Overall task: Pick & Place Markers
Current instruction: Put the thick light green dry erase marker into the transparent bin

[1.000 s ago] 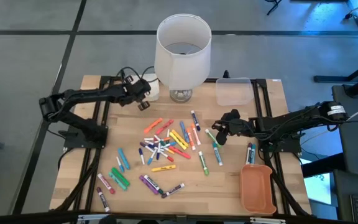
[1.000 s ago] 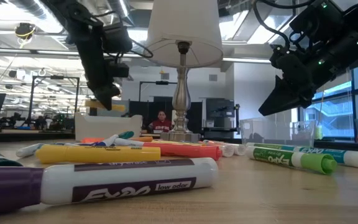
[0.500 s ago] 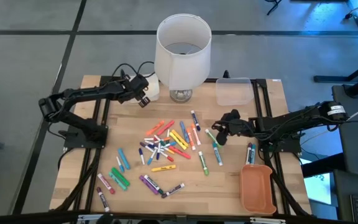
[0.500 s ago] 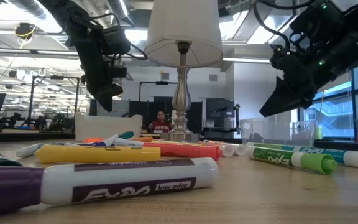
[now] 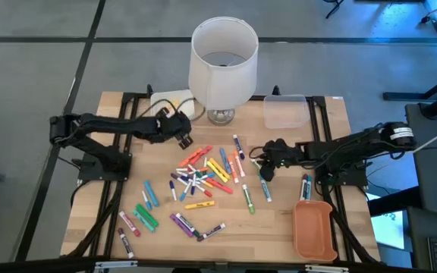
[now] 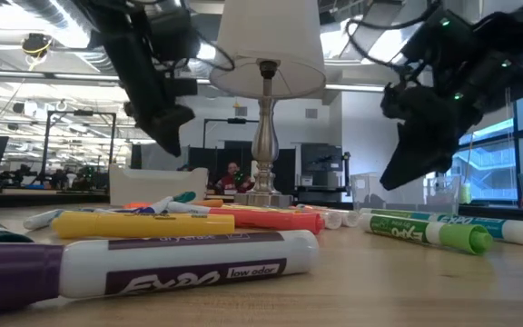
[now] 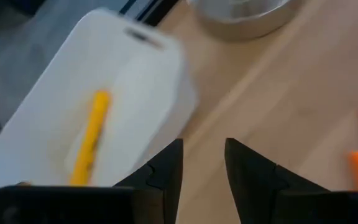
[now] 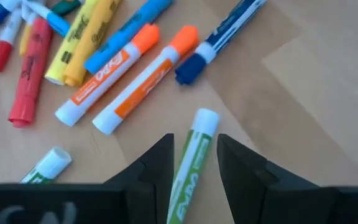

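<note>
Markers (image 5: 203, 173) are scattered across a wooden table (image 5: 279, 227); an open-plan office is seen behind. Both the left gripper (image 7: 202, 163) and right gripper (image 8: 193, 163) are slightly parted and empty.

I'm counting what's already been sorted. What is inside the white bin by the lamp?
The left wrist view shows one yellow marker lying in the white bin. The left gripper, open, covers the bin's near corner, so anything there is hidden.

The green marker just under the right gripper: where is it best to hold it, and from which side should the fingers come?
Probably the middle of the barrel, from straight above. The green marker lies flat on the table, its white end clear of the two orange-capped markers beside it. The right gripper hangs open over it, one finger on each long side.
</note>
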